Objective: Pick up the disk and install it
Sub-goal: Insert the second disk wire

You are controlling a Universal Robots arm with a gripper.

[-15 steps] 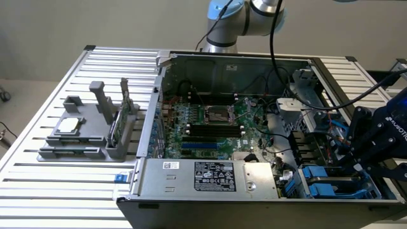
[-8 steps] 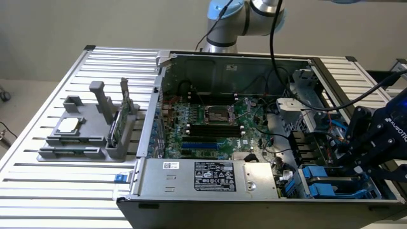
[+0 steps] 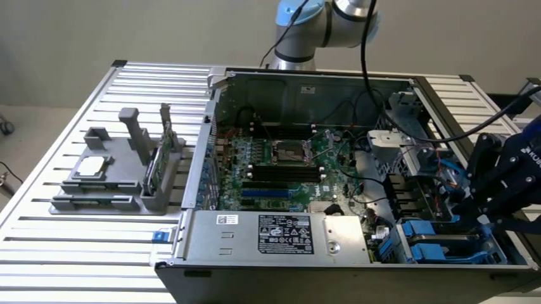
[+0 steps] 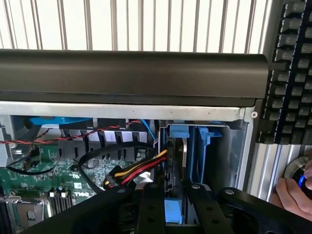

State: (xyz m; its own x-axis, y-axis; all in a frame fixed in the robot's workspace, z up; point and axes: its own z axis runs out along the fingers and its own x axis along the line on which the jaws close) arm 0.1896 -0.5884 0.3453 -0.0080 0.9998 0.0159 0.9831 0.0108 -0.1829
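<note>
The disk (image 4: 181, 155) stands on edge in the drive bay (image 3: 439, 244) at the corner of the open computer case, with its blue carrier (image 4: 194, 146) around the grey metal. My gripper (image 4: 174, 210) hangs straight over it. Its black fingers (image 4: 152, 207) sit on either side of the carrier's blue top edge, slightly apart, with a thin gap on one side. In the exterior view my gripper (image 3: 480, 218) is at the case's right end, low over the bay.
A bundle of red, yellow and black cables (image 4: 139, 169) runs beside the bay. The motherboard (image 3: 283, 161) and power supply (image 3: 270, 234) take up the case. A grey fixture (image 3: 110, 183) holds a silver chip (image 3: 91, 166) and a green card (image 3: 156, 166). A keyboard (image 4: 292, 73) and a person's hand (image 4: 292, 197) are nearby.
</note>
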